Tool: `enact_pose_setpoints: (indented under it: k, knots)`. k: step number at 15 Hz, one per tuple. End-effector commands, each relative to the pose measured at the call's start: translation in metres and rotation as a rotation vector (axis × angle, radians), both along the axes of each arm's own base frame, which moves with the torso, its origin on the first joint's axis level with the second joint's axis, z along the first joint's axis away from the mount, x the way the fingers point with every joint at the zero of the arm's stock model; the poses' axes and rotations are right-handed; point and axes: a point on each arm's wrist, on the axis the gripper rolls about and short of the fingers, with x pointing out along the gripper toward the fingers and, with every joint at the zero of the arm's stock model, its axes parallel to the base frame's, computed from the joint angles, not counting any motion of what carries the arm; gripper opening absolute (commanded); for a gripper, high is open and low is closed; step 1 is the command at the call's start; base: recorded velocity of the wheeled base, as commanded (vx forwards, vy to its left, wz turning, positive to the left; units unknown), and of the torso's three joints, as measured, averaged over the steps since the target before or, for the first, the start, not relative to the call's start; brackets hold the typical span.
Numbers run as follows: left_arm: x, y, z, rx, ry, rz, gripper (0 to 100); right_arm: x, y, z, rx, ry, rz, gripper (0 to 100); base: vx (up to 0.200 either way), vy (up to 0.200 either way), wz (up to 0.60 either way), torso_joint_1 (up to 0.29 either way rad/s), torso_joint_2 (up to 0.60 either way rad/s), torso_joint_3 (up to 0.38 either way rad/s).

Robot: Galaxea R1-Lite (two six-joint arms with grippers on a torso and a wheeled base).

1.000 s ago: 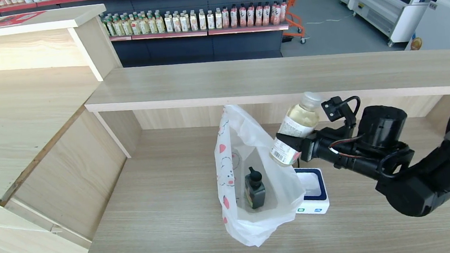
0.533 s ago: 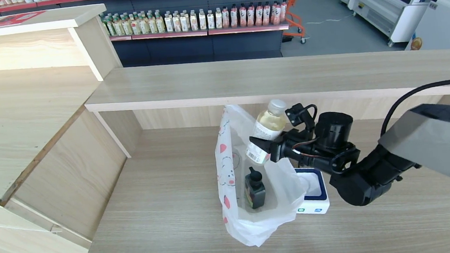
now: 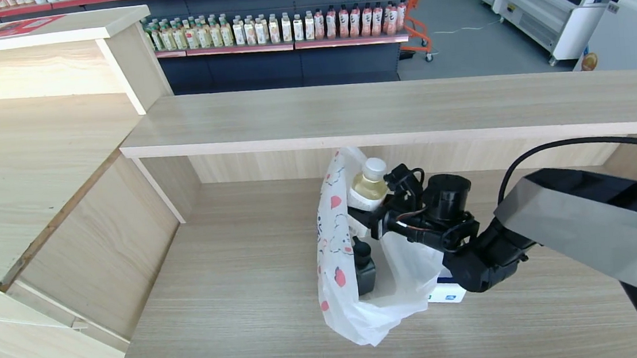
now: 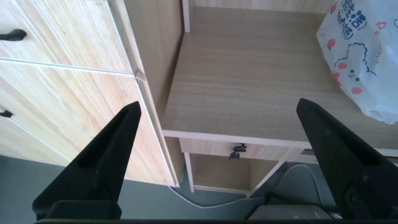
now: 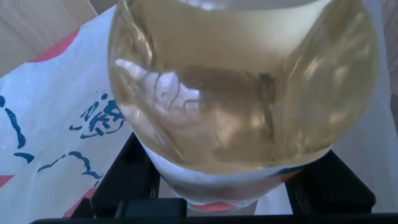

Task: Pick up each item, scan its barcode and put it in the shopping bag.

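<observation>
Right jaws are pinching the bottle (image 3: 369, 185) round its labelled middle, cap up, long axis near upright with a slight lean, and its lower half is down inside the mouth of the bag (image 3: 333, 247). Just below it on the bag's floor stands the dark bottle (image 3: 364, 267), so I'd say the drop wants to land beside that one, on the scanner (image 3: 448, 294) side where the bag looks free. Left jaws are spread wide, holding nothing, out by the near left corner of the tabletop (image 3: 236, 290) and well apart from the bag, so the right arm is plainly the nearer.
</observation>
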Motion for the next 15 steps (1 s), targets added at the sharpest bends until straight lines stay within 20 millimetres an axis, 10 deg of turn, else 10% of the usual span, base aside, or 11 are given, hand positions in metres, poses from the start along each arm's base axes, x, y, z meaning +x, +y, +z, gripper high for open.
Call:
enact_pose_setpoints:
  k: [1, 8, 9, 15]
  knots:
    - [0.0, 0.0, 0.0, 0.0, 0.0, 0.0, 100, 0.007, 0.003, -0.015, -0.013, 0.006, -0.001, 0, 0.0, 0.0, 0.0, 0.0, 0.0, 0.0]
    - [0.0, 0.0, 0.0, 0.0, 0.0, 0.0, 100, 0.02, 0.006, -0.03, -0.024, -0.026, -0.01, 0, 0.0, 0.0, 0.0, 0.0, 0.0, 0.0]
    - [0.0, 0.0, 0.0, 0.0, 0.0, 0.0, 100, 0.022, 0.004, -0.032, -0.025, -0.023, -0.014, 100, 0.0, 0.0, 0.0, 0.0, 0.0, 0.0]
    - [0.0, 0.0, 0.0, 0.0, 0.0, 0.0, 100, 0.018, -0.005, -0.015, 0.005, -0.019, -0.027, 100, 0.0, 0.0, 0.0, 0.0, 0.0, 0.0]
